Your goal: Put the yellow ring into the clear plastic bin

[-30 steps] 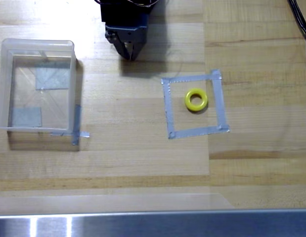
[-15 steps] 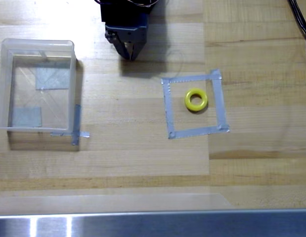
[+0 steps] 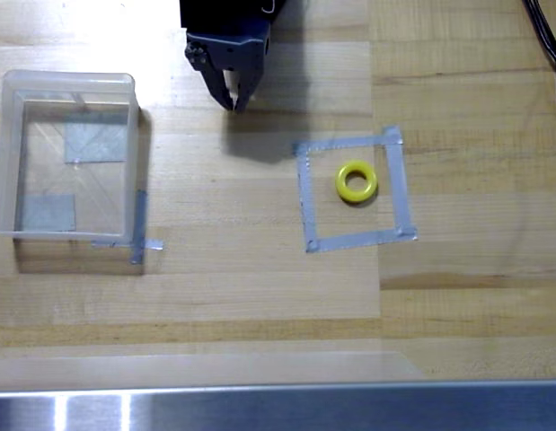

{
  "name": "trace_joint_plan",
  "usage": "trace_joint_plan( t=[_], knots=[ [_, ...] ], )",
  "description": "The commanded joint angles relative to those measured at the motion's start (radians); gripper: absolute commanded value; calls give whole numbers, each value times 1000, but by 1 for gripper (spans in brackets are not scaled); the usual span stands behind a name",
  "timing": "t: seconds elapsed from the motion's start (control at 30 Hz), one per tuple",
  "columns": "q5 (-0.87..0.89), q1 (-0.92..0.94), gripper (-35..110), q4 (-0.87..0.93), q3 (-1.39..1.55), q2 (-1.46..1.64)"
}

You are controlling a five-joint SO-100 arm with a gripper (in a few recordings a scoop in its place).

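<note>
In the overhead view the yellow ring (image 3: pixel 356 180) lies flat on the wooden table inside a square outline of grey tape (image 3: pixel 353 190), right of centre. The clear plastic bin (image 3: pixel 10 153) stands at the left, empty, with grey tape patches showing through its base. My dark gripper (image 3: pixel 233 99) hangs at the top centre, between bin and ring and above both in the picture. Its fingertips are close together with nothing between them.
Grey tape strips (image 3: pixel 138 229) stick to the table at the bin's lower right corner. A metal rail (image 3: pixel 278 409) runs along the bottom edge. Black cables (image 3: pixel 545 40) cross the top right corner.
The gripper has shifted slightly, its body rising toward the top edge and its shadow spreading lower on the table. Ring and bin have not moved.
</note>
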Motion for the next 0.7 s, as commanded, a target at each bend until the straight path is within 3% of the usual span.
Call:
trace_joint_plan(
  t=[0.0, 0.33, 0.67],
  knots=[
    [12, -9, 1, -6, -287, -362],
    [44, -299, 1, 9, -988, -1172],
    [199, -549, 1, 0, -1325, -1554]
  ],
)
